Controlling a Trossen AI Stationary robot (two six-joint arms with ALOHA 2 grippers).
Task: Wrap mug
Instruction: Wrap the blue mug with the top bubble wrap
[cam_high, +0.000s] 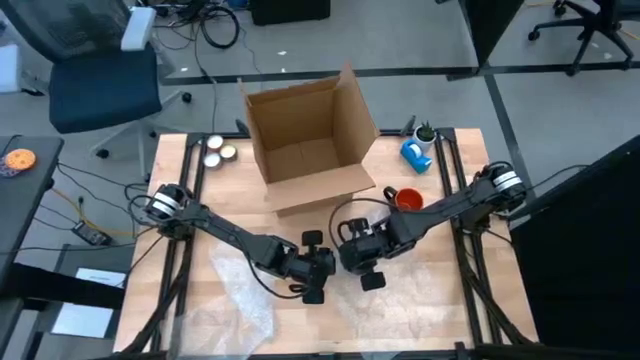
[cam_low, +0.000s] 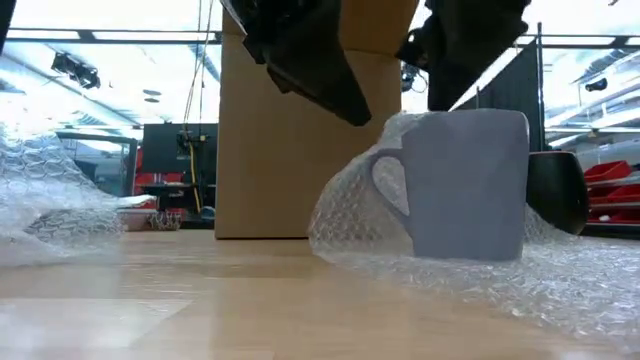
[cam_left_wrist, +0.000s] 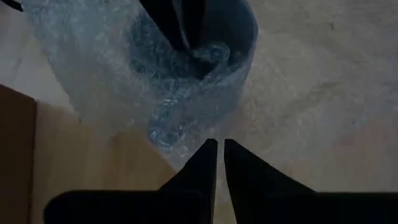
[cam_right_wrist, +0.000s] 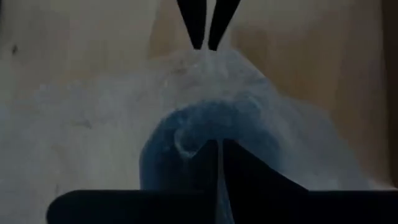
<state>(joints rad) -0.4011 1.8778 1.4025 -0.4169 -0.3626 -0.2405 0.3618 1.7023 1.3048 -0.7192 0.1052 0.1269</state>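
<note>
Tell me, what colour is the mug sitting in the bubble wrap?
Blue-grey mug, seen best in the low view.

No words, labels, brand marks or numbers can be read in any view. The cardboard box (cam_high: 310, 135) shows bare brown sides, the mug (cam_low: 468, 185) a plain blue-grey wall, and the papers on the floor (cam_high: 85, 305) beside the desk are too small to read.

Open cardboard box (cam_high: 308, 135), red cup (cam_high: 408, 199), blue tape dispenser (cam_high: 417, 154), three tins (cam_high: 219, 150), office chair (cam_high: 98, 70)
</note>
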